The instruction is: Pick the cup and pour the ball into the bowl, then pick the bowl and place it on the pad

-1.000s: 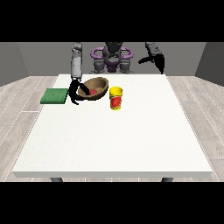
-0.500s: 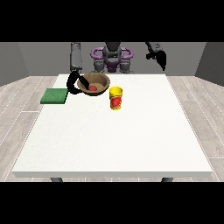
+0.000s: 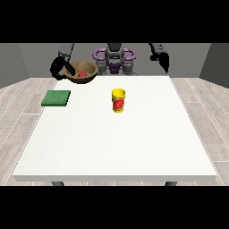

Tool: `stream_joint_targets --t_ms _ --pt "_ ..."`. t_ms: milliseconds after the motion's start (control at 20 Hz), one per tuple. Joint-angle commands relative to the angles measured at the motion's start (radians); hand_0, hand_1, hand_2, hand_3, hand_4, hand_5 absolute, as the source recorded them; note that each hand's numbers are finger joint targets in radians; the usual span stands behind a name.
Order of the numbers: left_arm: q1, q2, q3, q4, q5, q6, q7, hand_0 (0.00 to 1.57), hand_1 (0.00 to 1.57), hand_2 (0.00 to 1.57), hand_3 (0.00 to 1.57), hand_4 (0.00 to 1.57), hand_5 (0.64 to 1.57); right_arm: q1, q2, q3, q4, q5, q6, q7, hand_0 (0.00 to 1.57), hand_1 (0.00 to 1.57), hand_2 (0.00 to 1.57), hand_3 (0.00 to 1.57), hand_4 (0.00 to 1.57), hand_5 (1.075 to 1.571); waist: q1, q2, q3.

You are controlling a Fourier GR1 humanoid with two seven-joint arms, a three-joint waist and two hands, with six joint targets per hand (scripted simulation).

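A brown bowl [image 3: 83,72] with a red ball [image 3: 82,74] inside hangs in the air above the table's far left. The hand at the view's left [image 3: 67,72] holds it by its left rim. A yellow cup [image 3: 118,100] with a red mark stands upright on the table, near the middle and towards the back. The green pad [image 3: 56,98] lies flat at the table's left edge, below and to the left of the raised bowl. The hand at the view's right [image 3: 163,60] is lifted high at the far right, away from everything.
The white table [image 3: 116,143] stretches wide towards the camera. The robot's torso [image 3: 114,60] stands behind the far edge. Grey floor lies on both sides.
The hand at the view's left has lifted the bowl with the ball off the table, up and to the left. The other hand has stayed raised, shifting only slightly.
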Motion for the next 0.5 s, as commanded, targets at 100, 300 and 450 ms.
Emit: stream_joint_targets --t_ms 100,300,450 --pt "0.018 0.003 -0.010 -0.059 0.006 -0.035 -0.040 0.00 0.00 0.00 0.00 1.03 1.430 0.013 -0.162 -0.102 -0.008 -0.054 0.093 -0.054 1.57 1.57 1.57 0.47 0.83 1.570 0.044 0.089 0.0015" --pt "-0.042 0.071 0.067 -0.036 0.070 -0.093 -0.031 0.00 0.00 0.00 0.00 1.22 1.481 0.031 -0.209 -0.134 -0.014 -0.076 0.154 -0.104 1.57 1.57 1.57 0.47 0.83 1.570 0.035 0.139 0.0016" --pt "-0.103 0.199 0.171 -0.066 0.174 -0.192 0.006 0.00 0.00 0.00 0.00 1.31 1.525 0.041 -0.270 -0.187 0.024 -0.094 0.144 -0.169 1.57 1.57 1.57 0.00 0.91 1.571 0.089 0.195 0.0024"
